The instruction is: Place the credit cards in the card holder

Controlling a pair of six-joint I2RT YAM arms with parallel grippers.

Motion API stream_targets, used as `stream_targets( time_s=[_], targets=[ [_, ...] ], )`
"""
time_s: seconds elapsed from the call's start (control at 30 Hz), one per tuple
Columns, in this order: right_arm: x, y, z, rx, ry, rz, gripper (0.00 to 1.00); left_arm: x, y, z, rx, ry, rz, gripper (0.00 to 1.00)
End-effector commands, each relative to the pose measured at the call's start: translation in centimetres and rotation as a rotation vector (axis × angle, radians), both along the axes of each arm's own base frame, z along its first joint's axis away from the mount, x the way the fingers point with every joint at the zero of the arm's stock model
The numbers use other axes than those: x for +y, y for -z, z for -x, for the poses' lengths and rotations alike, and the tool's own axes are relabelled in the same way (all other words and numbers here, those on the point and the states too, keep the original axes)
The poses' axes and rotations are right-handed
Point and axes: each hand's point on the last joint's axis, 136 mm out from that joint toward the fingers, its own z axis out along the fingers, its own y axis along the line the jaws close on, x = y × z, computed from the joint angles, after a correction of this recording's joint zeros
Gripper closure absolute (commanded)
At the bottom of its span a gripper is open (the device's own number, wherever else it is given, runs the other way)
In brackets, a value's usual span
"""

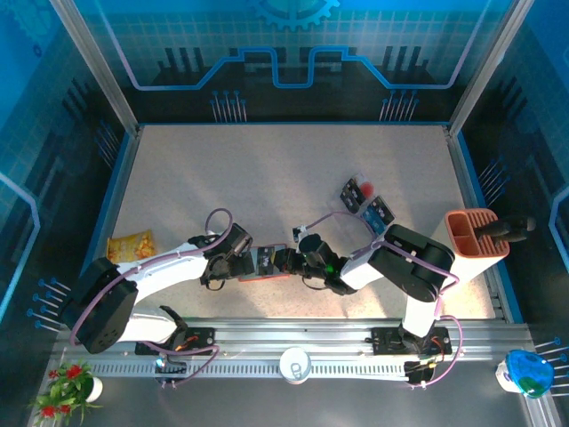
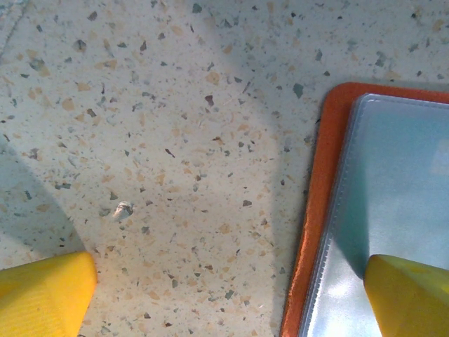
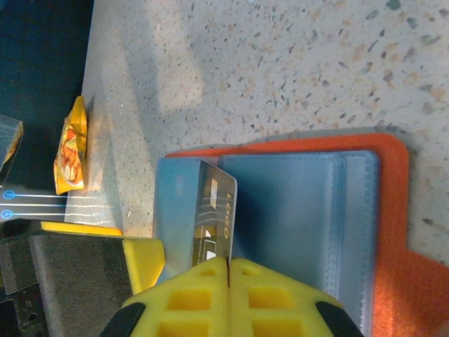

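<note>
One card [image 3: 215,217] in right fingers [image 3: 273,293], holder [image 3: 394,225] open

Top external: mounted high behind the arm bases, tilted down. The bases sit along the bottom edge, the table [image 1: 284,178] fills mid-frame and the back wall runs across the top. Distant; takes in the whole workspace.

Left wrist: very near, facing almost straight down on the speckled tabletop. The left gripper [image 2: 228,302] has its fingertips in the lower corners. The card holder [image 2: 316,210] is cut off at right.

Right wrist: close, looking down past the right gripper [image 3: 229,267] at bottom centre.

Shared: the card holder appears in all three views. The snack packet [image 3: 70,151] appears at the right wrist's left edge and mid-left in the top view.
</note>
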Motion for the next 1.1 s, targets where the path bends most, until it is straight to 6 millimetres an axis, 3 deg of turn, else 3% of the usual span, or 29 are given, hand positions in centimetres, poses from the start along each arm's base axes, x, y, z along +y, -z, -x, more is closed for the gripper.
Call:
stream_targets(
  time_s=[0.0,0.5,0.73,0.93,1.07],
  targets=[
    [-0.2,1.0,0.9,0.042,-0.004,0.044,1.00,1.3,1.1,1.1,0.036,-0.018,-0.058,0.01],
    [1.4,2.6,1.7,0.129,-0.081,0.132,1.00,1.1,0.9,0.9,0.027,-0.016,-0.051,0.01],
    [2.4,2.9,2.1,0.145,-0.156,0.167,1.00,0.5,-0.7,-0.1,-0.007,-0.008,-0.030,0.01],
    [2.4,0.2,1.9,0.078,-0.252,0.234,0.67,0.7,-2.2,-0.7,-0.046,-0.064,0.024,0.01],
    [1.8,-1.9,1.3,0.019,-0.291,0.312,0.61,2.0,-2.5,-0.4,-0.055,-0.116,0.019,0.01]
  ],
)
